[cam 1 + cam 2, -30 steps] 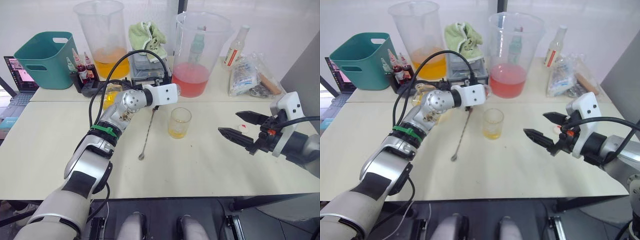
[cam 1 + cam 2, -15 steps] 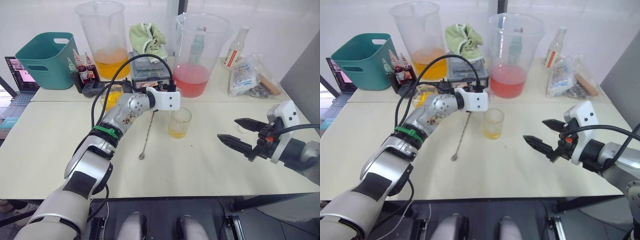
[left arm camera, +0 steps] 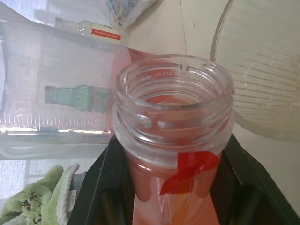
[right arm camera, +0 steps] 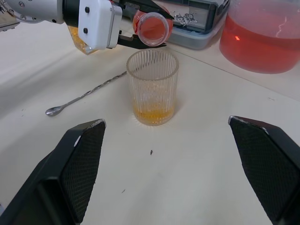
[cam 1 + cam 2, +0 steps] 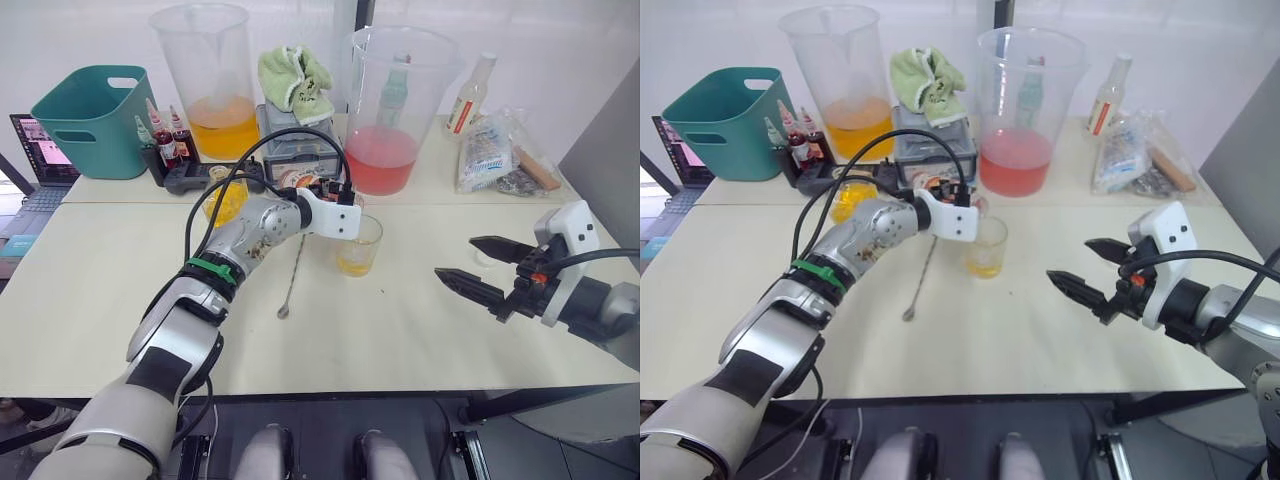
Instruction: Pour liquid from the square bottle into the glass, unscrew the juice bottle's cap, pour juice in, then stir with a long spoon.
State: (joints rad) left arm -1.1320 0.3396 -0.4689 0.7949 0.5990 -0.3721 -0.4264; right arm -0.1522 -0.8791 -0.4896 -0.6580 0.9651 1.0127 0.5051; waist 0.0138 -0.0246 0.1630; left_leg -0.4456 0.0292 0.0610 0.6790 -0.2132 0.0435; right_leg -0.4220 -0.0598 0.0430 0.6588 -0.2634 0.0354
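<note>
Our left gripper [image 3: 173, 187] pinches the juice bottle [image 3: 174, 140], tipped toward the glass [image 4: 153, 86]. From the left wrist we see its open mouth, uncapped. From the right wrist, yellow liquid sits low in the glass, the long spoon [image 4: 86, 96] lies left. Right gripper [image 5: 487, 267] is spread wide, apart.

Lab-like test bench: pale table [image 5: 400, 330] with huge measuring beakers [image 5: 205, 75], dropper bottles [image 5: 160, 135], laptop [image 5: 38, 150].
</note>
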